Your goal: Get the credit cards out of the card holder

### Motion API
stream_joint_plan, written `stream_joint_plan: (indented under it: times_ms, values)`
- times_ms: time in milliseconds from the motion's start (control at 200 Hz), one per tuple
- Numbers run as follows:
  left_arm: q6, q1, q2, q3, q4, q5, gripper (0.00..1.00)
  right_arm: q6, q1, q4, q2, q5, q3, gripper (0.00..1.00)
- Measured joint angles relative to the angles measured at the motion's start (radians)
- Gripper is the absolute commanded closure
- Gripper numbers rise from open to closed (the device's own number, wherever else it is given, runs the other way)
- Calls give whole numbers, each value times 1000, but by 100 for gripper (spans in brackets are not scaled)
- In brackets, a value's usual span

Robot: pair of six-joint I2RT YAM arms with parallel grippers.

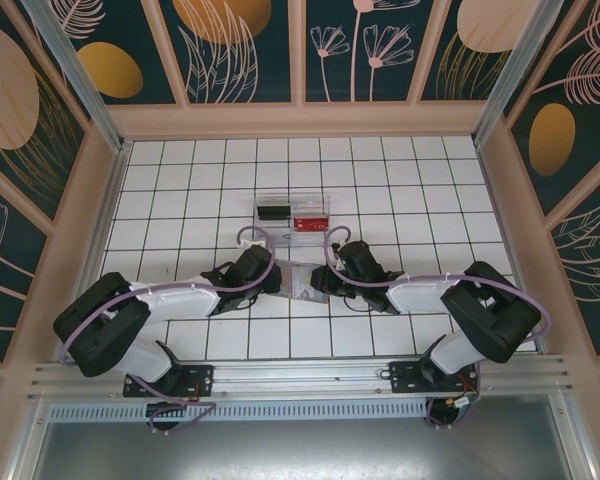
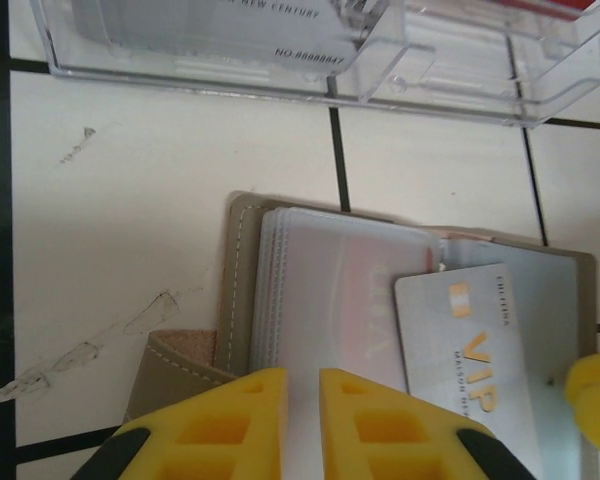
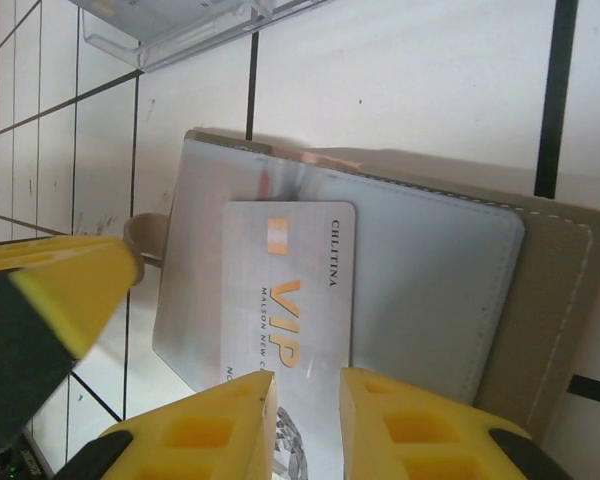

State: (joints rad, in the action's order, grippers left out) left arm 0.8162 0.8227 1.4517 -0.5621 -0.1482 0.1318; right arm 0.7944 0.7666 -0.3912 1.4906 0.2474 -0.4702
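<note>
While both arms meet over the holder (image 1: 302, 278), step: drawing the VIP card (image 3: 290, 290) off it, as I judge.
Holder: lies open and flat mid-table, on the near side of the tray (image 2: 450, 95), apart from it.
Card: face up on the grey panel, part out, its near end running under the right fingertips.
Sleeves (image 2: 330, 290): a clear stack on the other panel; more cards seem tucked inside, number unclear.
Left gripper (image 2: 302, 425): fingers drawn close with a thin gap, over the sleeves' near edge; whether it pinches or only presses, I cannot tell.
Right gripper (image 3: 307, 430): fingers narrowly apart astride the card's end; a true grip cannot be told.
Risk, drag: if the left one is not pinning, the holder may slide along with the card.
Risk, slip: a thin flat card gives little to pinch; it may skid out.
Risk, clash: both grippers sit very near; a wide pull could knock them together.
Risk, sleeve: a finger may catch plastic and lift the stack.
</note>
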Motion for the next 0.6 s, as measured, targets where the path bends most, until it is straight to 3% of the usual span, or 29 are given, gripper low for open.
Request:
stream_joint_plan:
  times_ms: [260,601]
  values:
    - [0,7,-25,0,-14,-72,88,-4,0,0,0,-16,0,73]
    - [-4,43,73,-42,-51,-125,91,-4,-2,5,10,-18,0,73]
